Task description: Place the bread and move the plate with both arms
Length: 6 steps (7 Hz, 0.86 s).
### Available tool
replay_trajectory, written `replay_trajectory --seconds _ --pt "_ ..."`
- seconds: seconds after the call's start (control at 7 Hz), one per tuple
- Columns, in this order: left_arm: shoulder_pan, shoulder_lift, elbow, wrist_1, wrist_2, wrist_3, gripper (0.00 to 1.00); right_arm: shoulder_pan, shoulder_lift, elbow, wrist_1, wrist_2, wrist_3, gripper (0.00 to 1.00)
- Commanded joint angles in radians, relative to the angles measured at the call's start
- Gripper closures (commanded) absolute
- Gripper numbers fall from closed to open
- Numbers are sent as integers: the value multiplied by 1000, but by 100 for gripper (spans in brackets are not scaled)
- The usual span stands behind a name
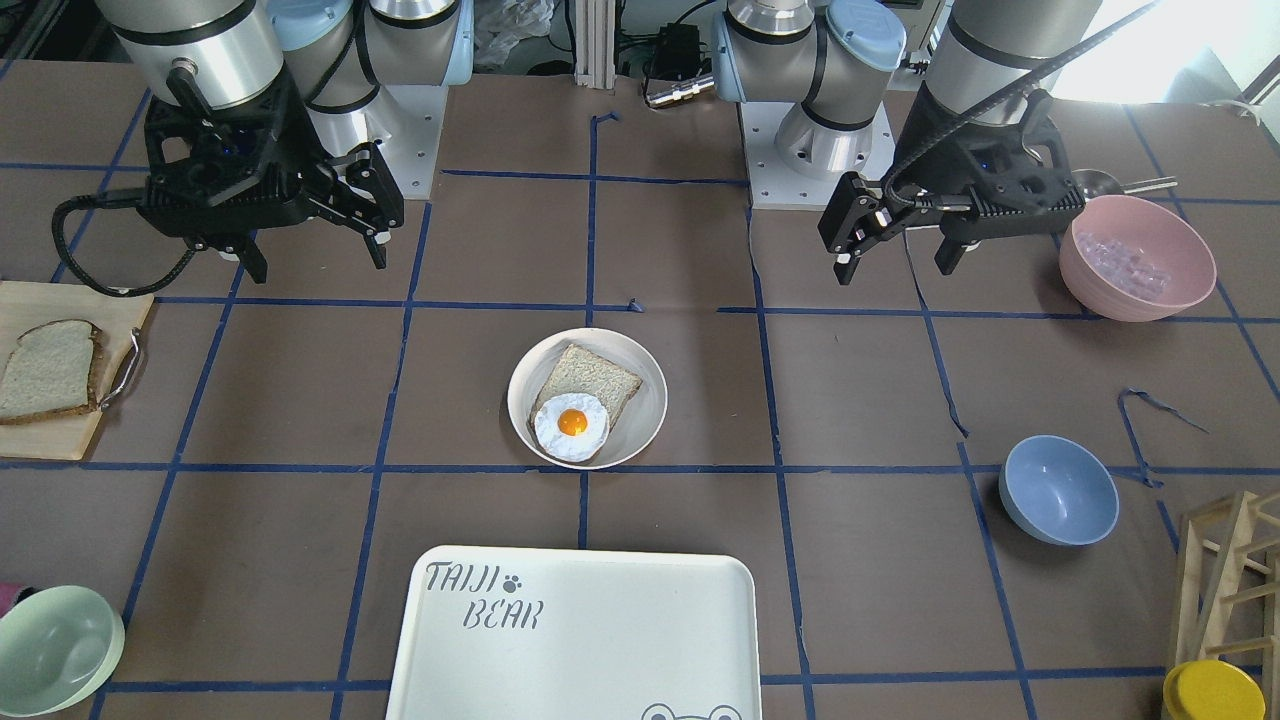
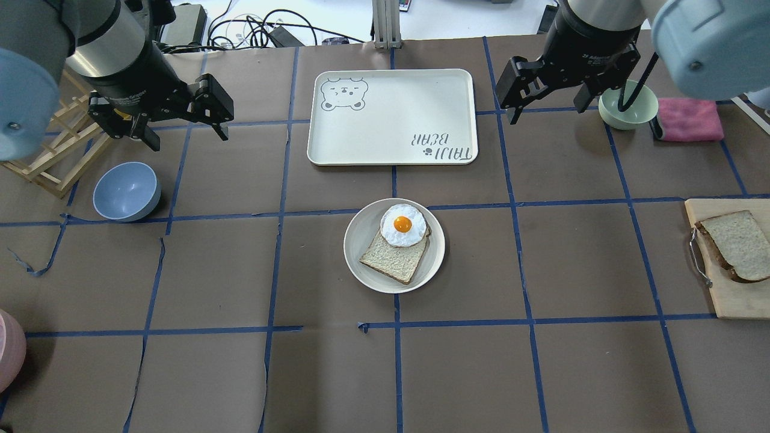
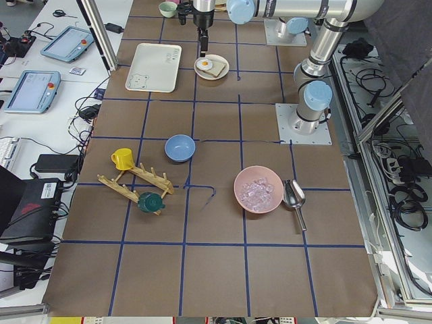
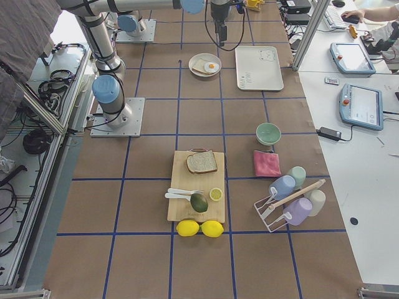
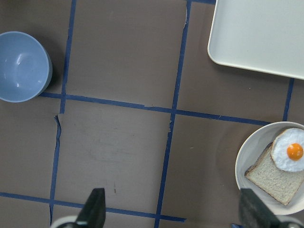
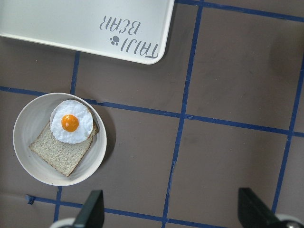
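Observation:
The bread (image 1: 50, 370), a dark-crusted slice, lies on a wooden cutting board at the table's end on my right; it also shows in the overhead view (image 2: 737, 243) and the exterior right view (image 4: 201, 162). The plate (image 1: 648, 400) sits at the table's centre (image 2: 361, 231) and holds a lighter slice topped with a fried egg (image 1: 570, 425). My left gripper (image 1: 897, 262) (image 2: 186, 135) is open and empty, held high above the table. My right gripper (image 1: 316, 258) (image 2: 546, 111) is open and empty too. Both are well apart from the plate and the bread.
The white "TAIJI BEAR" tray (image 2: 391, 117) lies beyond the plate. A blue bowl (image 2: 126, 191) and a wooden rack (image 2: 48, 156) are on my left, with a pink bowl (image 1: 1137, 257). A green bowl (image 2: 627, 105) and a pink cloth (image 2: 689, 119) are on my right.

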Motion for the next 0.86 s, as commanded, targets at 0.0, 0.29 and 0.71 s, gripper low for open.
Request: replay_trajectory --seconds 0.0,0.29,0.71 --pt "0 0 0 0 0 0 0 -1 2 1 -9 -1 9 0" --pt "0 0 0 0 0 0 0 -2 1 3 3 -4 9 0" --pt "0 0 0 0 0 0 0 -2 2 3 -11 -4 -3 0"
